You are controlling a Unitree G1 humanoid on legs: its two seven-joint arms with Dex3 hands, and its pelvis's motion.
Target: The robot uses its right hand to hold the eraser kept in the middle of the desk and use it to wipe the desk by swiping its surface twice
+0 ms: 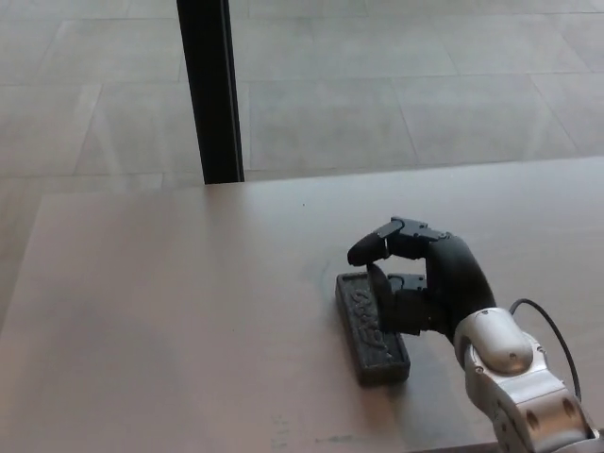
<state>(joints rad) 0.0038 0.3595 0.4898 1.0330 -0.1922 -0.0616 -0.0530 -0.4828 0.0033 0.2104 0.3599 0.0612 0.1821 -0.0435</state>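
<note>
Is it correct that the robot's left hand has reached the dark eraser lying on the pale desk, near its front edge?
Not quite: it is the right hand, coming in from the picture's right in the head view. The rest holds: it is at the dark eraser on the pale desk, near the front edge.

i see bare bench (170,311) all round the eraser (371,328), wide open to its left. only my right hand (429,278) crowds its right edge, and a black post (209,90) stands past the far edge.
</note>
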